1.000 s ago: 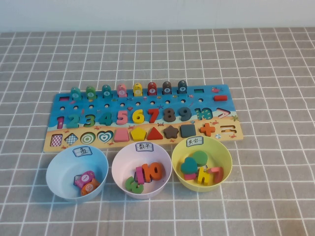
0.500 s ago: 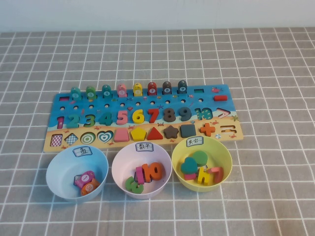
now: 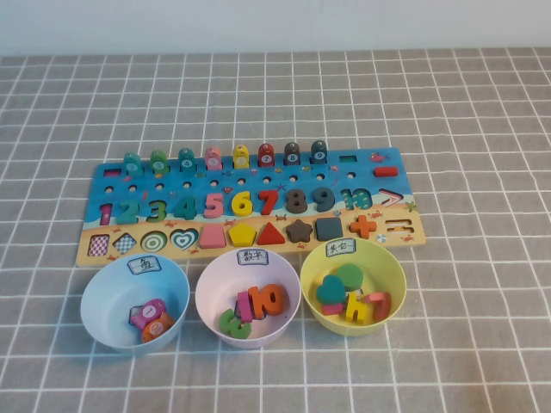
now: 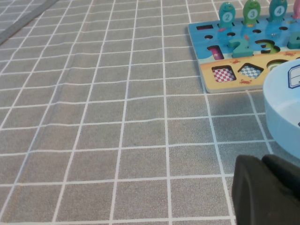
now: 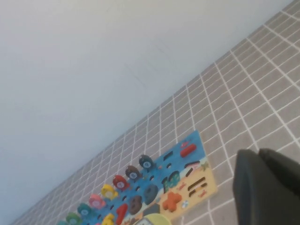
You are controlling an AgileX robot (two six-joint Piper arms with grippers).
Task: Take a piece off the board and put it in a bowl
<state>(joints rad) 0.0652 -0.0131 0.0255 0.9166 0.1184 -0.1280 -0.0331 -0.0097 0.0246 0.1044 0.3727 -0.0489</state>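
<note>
High view gives you the board (image 3: 250, 206) lying across the grey checked tablecloth (image 3: 465, 129), with the dark teal-blue piece (image 3: 318, 152) standing at the right end of its back row of tokens. Just in front sit the light blue bowl (image 3: 103, 297), pink bowl (image 3: 215, 284) and yellow bowl (image 3: 383, 262). Your left gripper (image 4: 267, 192) hangs low beside the blue bowl; your right gripper (image 5: 267, 187) is moving, raised off the board's right end. Both jaws are closed.

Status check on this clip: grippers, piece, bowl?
Left gripper parked and right gripper moving, both off the board. Dark blue piece standing in its row. Blue bowl unobstructed.
</note>
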